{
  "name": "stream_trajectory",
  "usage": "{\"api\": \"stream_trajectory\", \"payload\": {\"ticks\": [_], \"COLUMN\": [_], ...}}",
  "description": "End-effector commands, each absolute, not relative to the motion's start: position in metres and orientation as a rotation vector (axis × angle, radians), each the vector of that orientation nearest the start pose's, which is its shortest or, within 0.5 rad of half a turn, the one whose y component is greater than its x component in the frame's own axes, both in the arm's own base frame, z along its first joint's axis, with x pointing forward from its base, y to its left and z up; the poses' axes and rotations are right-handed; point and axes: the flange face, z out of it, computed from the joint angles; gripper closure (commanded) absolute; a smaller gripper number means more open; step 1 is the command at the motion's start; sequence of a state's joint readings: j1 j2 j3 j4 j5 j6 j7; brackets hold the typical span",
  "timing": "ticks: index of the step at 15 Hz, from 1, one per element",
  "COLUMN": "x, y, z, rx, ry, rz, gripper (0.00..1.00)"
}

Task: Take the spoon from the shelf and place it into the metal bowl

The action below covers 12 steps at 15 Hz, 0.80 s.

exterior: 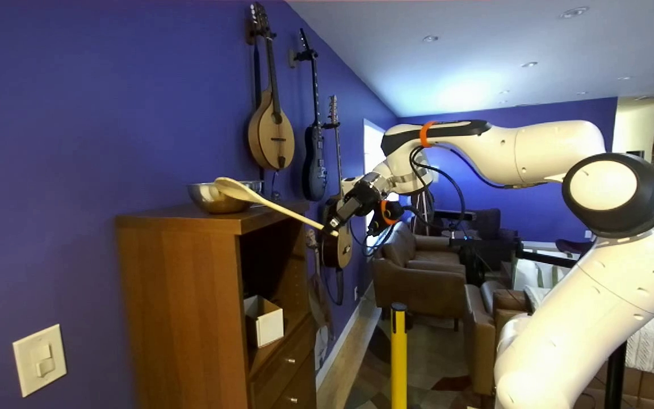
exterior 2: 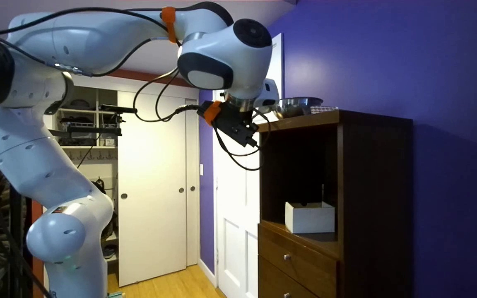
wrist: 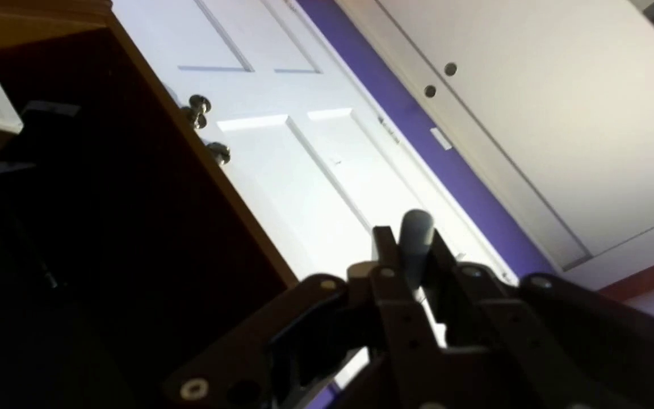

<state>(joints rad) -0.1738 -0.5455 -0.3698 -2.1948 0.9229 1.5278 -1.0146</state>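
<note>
The long tan wooden spoon [exterior: 281, 209] is held by my gripper [exterior: 334, 226] near the end of its handle. Its head points up and away from the gripper and overlaps the metal bowl [exterior: 222, 203] in that exterior view. I cannot tell whether the head is over the bowl or beside it. The bowl stands on the flat top of the brown shelf [exterior: 179, 295]; bowl [exterior 2: 295, 108] and shelf [exterior 2: 375, 186] also show in an exterior view where the spoon is hidden. In the wrist view the gripper [wrist: 415, 250] is shut on the handle, whose rounded end [wrist: 416, 227] sticks out between the fingertips.
A white box [exterior: 269, 325] sits in the shelf's open compartment, also in an exterior view [exterior 2: 309, 218]. A small patterned item [exterior 2: 324, 109] lies beside the bowl. Stringed instruments [exterior: 272, 133] hang on the purple wall. A yellow post [exterior: 398, 352] stands before the shelf.
</note>
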Motion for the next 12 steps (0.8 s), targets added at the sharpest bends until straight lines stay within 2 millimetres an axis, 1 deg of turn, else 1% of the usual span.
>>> {"api": "stream_trajectory", "payload": {"ticks": [1, 4, 5, 7, 8, 10, 11, 12], "x": [0.352, 0.347, 0.347, 0.344, 0.346, 0.353, 0.361, 0.365], "y": [-0.134, -0.122, -0.116, -0.107, -0.104, -0.095, -0.089, -0.085], "z": [0.679, 0.721, 0.732, 0.747, 0.753, 0.768, 0.778, 0.778], "rx": [-2.045, -2.037, -2.035, -2.038, -2.03, -2.026, -2.041, -2.122], "ry": [-0.355, -0.281, -0.298, -0.283, -0.232, -0.129, -0.075, -0.035], "rz": [-0.946, -1.117, -1.125, -1.169, -1.231, -1.359, -1.414, -1.438], "gripper": [0.96, 0.96, 0.96, 0.96, 0.96, 0.96, 0.96, 0.96]}}
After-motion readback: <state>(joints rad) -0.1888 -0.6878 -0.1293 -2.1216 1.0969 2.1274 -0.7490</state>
